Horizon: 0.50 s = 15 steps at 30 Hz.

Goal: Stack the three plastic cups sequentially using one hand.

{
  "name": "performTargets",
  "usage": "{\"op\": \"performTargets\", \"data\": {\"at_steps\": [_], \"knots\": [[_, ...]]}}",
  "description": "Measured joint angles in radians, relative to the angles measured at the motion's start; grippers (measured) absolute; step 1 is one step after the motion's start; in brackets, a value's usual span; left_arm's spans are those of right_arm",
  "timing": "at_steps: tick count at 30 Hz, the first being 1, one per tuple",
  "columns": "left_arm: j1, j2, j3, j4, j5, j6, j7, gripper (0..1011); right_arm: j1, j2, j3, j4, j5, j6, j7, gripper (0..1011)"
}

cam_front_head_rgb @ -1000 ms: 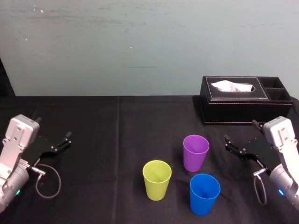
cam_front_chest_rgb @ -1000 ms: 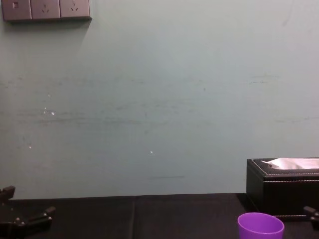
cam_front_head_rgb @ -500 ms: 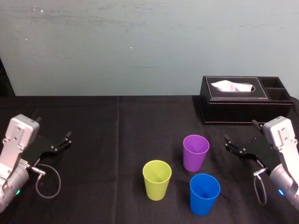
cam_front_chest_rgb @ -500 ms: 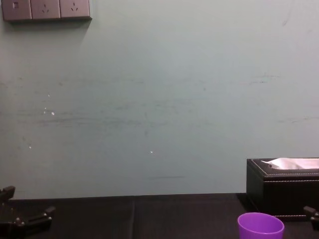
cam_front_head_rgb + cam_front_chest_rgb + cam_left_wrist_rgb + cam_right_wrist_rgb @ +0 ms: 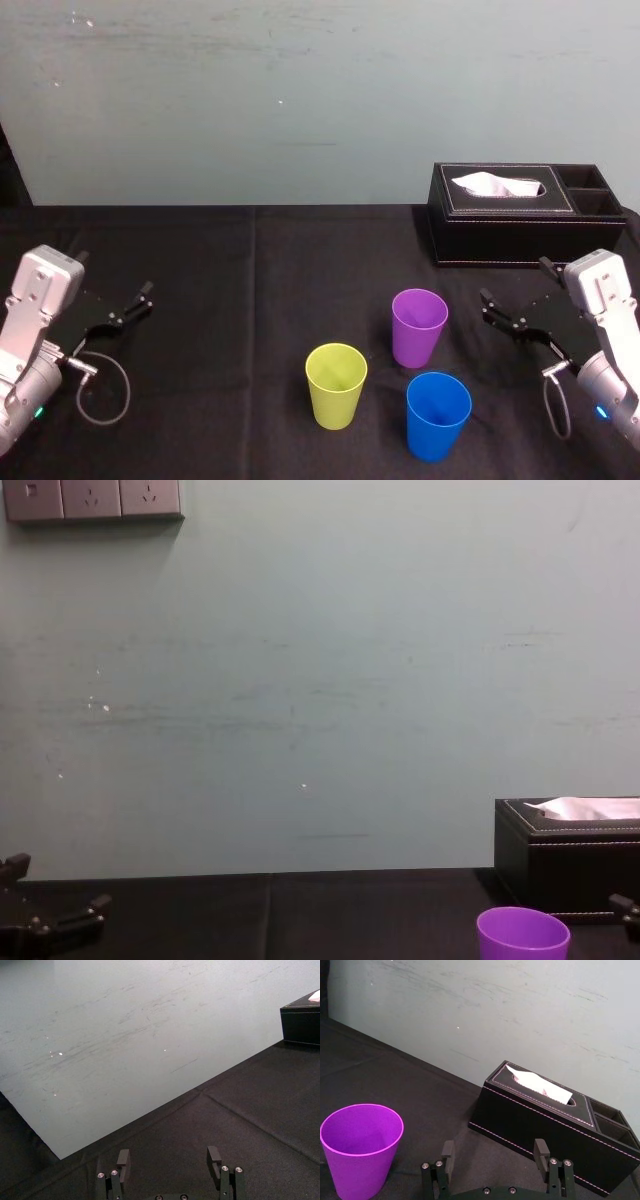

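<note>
My right pincer [image 5: 513, 283] is wide open and empty, near the purple cup [image 5: 419, 325] on the desk [image 5: 250, 300]. The blue cup [image 5: 438, 414] and the green cup [image 5: 336, 384] stand close to it, so I think a careless reach can knock one over. My left pincer [image 5: 113, 275] rests open and empty at the far left.

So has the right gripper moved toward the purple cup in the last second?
No. The right gripper is open and empty, and in the head view it sits as far from the purple cup and the tissue box as it did before.
</note>
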<state>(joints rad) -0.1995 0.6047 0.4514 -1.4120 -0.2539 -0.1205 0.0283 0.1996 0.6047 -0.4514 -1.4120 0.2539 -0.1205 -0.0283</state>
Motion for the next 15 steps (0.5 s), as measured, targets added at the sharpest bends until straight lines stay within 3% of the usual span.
{"op": "performTargets", "data": {"at_steps": [15], "knots": [[0.000,0.000,0.000,0.000,0.000,0.000,0.000,1000,0.000,0.000,0.000,0.000,0.000,0.000,0.000,1000]]}}
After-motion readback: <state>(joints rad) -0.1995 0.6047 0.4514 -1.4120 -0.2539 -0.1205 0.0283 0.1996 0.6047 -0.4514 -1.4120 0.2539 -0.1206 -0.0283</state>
